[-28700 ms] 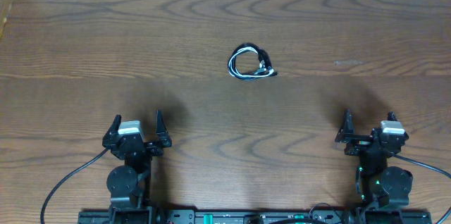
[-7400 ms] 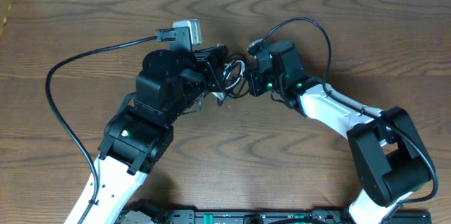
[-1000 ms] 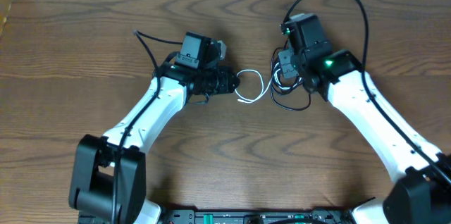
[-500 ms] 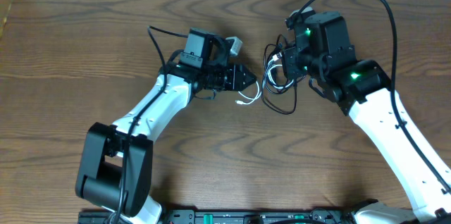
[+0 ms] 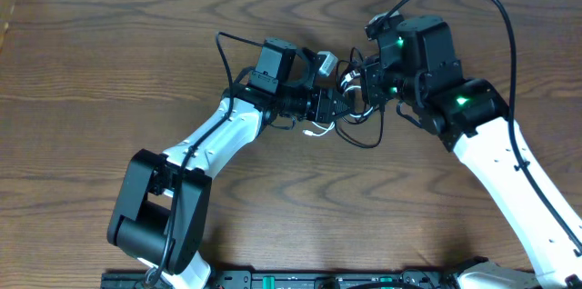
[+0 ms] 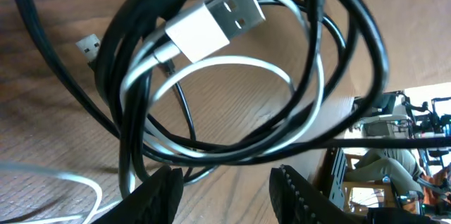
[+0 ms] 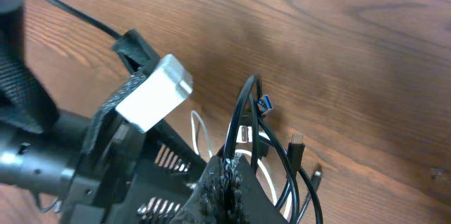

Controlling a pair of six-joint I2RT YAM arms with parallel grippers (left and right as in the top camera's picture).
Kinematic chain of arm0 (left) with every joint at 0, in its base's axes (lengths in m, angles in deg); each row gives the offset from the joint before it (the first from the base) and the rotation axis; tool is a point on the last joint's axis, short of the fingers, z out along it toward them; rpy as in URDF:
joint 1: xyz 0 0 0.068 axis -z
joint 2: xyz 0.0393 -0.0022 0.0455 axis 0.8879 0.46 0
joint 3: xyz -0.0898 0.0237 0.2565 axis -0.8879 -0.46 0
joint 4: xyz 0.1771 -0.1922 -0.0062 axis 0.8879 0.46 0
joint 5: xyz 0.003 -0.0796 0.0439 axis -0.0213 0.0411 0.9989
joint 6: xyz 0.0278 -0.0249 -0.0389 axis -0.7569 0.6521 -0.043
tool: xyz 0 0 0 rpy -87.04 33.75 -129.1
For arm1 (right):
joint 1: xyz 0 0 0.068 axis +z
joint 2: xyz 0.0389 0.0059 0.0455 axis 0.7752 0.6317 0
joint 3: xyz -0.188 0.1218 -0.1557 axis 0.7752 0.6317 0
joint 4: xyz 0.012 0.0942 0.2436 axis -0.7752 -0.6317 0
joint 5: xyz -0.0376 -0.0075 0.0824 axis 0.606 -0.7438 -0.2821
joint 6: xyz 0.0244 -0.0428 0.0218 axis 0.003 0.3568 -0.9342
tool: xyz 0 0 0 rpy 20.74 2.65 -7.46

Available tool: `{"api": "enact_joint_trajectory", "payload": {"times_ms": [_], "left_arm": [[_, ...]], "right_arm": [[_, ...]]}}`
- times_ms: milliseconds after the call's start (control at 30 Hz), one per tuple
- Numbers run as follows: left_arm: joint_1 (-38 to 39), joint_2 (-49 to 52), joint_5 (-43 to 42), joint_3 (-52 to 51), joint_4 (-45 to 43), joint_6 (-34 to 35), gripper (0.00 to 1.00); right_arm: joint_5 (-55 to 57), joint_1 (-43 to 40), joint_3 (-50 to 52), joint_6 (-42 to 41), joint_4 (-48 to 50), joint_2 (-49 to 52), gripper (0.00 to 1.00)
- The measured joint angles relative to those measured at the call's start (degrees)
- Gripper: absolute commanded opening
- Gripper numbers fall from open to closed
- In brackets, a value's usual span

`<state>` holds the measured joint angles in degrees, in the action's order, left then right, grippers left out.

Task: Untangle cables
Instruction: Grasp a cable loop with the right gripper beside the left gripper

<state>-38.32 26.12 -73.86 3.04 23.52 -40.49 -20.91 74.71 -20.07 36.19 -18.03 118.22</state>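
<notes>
1. The right arm [image 5: 491, 144] holds the cables [image 5: 356, 98] near the middle of the worktop [image 5: 91, 53], probably so the loops hang loose enough to be picked apart
2. The right jaws are pressed together on black strands of the bundle. In the right wrist view these strands rise straight out of the closed fingertips [image 7: 224, 182]
3. The left arm [image 5: 227, 134] points in from the opposite side with the left jaws spread, most likely lining up on a strand to pull against the other arm's hold
4. In the left wrist view the two fingers [image 6: 158, 194] stand apart at the bottom edge with nothing between them. The black and white loops hang just ahead of and above the tips, with a white plug [image 6: 211, 21] at the top of the tangle
5. A white cord [image 6: 42, 175] trails off across the worktop beside the left finger, while the other strands are wound through one another
</notes>
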Motion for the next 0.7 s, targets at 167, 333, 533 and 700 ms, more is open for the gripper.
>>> {"api": "enact_joint_trajectory", "payload": {"times_ms": [167, 333, 533, 700], "left_arm": [[0.0, 0.0, 1.7, 0.0, 0.0, 0.0, 0.44], [0.0, 0.0, 5.3, 0.0, -0.4, 0.0, 0.45], [0.0, 0.0, 8.7, 0.0, -0.4, 0.0, 0.45], [0.0, 0.0, 10.9, 0.0, -0.5, 0.0, 0.45]], "right_arm": [[-0.6, 0.0, 0.0, 0.0, -0.2, -2.3, 0.01], [-1.0, 0.0, 0.0, -0.1, -1.1, -4.3, 0.01], [-1.9, 0.0, 0.0, -0.2, -1.4, -4.6, 0.01], [-3.4, 0.0, 0.0, -0.6, -1.4, -4.6, 0.01]]}}
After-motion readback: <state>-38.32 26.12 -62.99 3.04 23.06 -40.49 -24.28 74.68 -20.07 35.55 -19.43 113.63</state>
